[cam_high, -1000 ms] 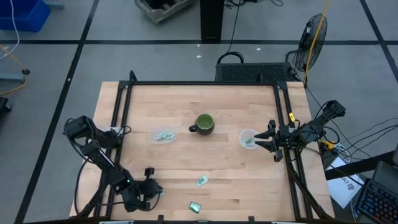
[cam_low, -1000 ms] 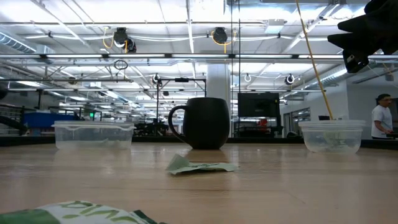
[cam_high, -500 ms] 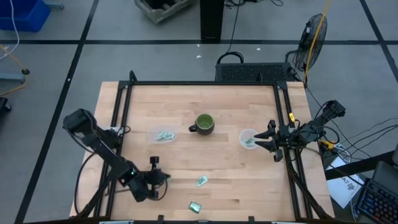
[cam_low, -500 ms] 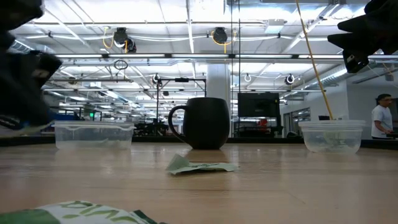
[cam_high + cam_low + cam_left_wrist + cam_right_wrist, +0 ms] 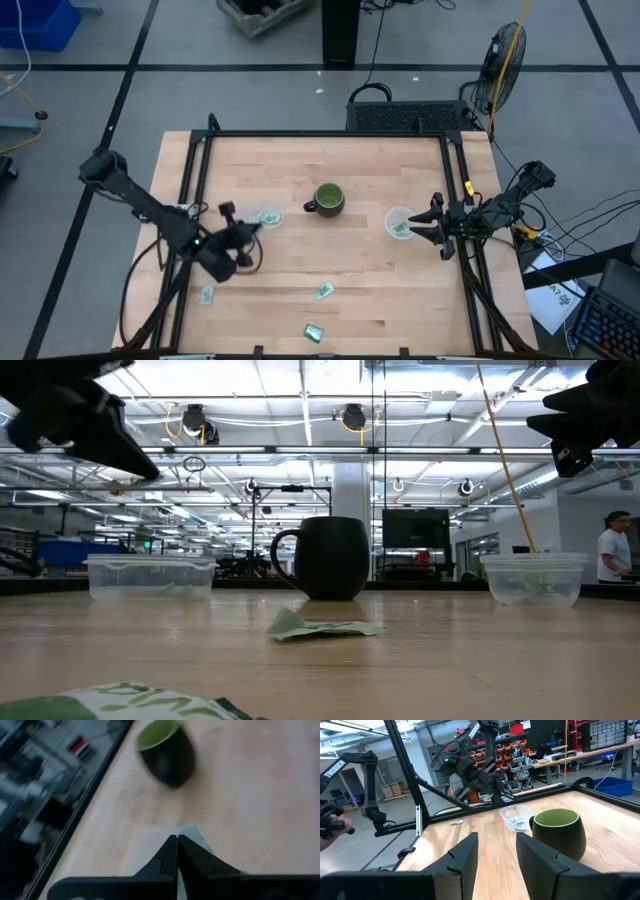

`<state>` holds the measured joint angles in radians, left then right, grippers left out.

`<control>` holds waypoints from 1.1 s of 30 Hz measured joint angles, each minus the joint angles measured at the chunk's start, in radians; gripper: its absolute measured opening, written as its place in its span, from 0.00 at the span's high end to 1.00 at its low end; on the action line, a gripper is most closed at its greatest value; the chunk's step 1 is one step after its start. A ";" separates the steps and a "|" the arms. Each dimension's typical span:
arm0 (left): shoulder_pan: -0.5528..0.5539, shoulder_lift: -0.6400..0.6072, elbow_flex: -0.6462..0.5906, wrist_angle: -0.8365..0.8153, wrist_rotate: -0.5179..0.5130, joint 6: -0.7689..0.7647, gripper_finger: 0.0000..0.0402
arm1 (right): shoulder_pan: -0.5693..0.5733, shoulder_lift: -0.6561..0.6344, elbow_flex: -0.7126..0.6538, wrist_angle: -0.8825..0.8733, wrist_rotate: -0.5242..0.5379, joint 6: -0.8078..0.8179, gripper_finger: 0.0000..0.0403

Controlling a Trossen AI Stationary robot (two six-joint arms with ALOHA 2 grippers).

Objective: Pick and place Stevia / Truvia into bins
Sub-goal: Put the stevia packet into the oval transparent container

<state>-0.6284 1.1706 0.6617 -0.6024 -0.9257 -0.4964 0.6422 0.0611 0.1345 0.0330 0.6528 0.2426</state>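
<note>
1. The left gripper [image 5: 243, 232] hangs above the wooden table [image 5: 300, 170], just beside the left bin [image 5: 262, 217]. In the left wrist view its two dark fingers [image 5: 167, 857] are pressed together, and a pale packet [image 5: 196, 834] shows just past their tips; whether it is pinched between them cannot be told.
2. The left bin, a clear plastic bowl, holds green-and-white sweetener packets and stands left of the dark green mug [image 5: 328, 199].
3. The right bin [image 5: 401, 222] stands right of the mug, near the table's right edge, with a packet inside.
4. The right gripper [image 5: 432, 222] waits just beside the right bin with its fingers spread apart.
5. Three packets lie outside the bins: one in front of the mug [image 5: 324, 291], one near the front edge [image 5: 314, 332], and one by the left frame rail [image 5: 206, 295].
6. In the low view, a person [image 5: 612, 548] stands in the room far behind the table.
</note>
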 joint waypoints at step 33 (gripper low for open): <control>0.201 -0.066 -0.129 -0.028 0.317 -0.220 0.73 | 0.000 0.000 0.000 0.000 0.000 0.000 0.69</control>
<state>-0.4276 1.1047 0.5327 -0.6305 -0.6087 -0.7167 0.6422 0.0612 0.1345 0.0330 0.6527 0.2426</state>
